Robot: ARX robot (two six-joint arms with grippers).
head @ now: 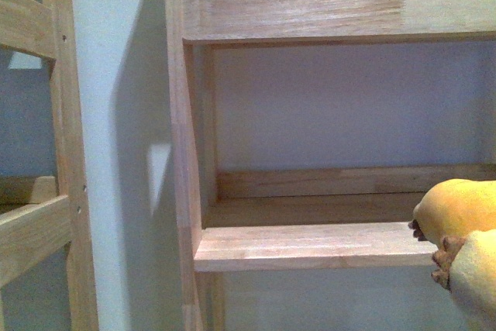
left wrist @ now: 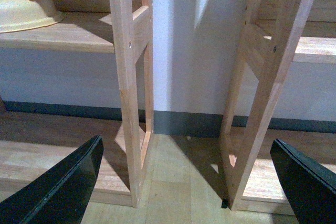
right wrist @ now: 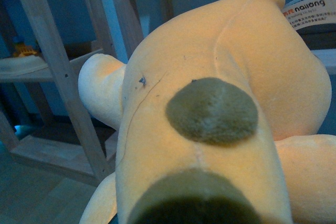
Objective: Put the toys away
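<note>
Between my left jaws nothing sits: the two black fingers (left wrist: 63, 182) stand wide apart, low over the wooden floor (left wrist: 168, 192) and facing the gap between two rack uprights (left wrist: 128, 77). My right jaws are hidden behind the plush animal (right wrist: 210, 108), which crowds that wrist camera, so I cannot tell how they stand. I judge that this arm carries the toy, since it hangs at the far right of the front view, level with the lower shelf (head: 310, 246) and overlapping its right end. Whether it touches the board I cannot tell. I take the step in hand to be the carry to the shelf, with the placing not yet done. The next move calls for bringing the soft body in over the front edge, below the upper board (head: 333, 13), and setting it down before letting go. Only the front view shows the toy against its shelf. The right wrist view alone gives the round brown patch (right wrist: 212, 111), a seam and a printed label (right wrist: 310, 6). The left wrist view shows no plush toy, only a cream bowl (left wrist: 23, 11) with an orange object on top, on another shelf.
</note>
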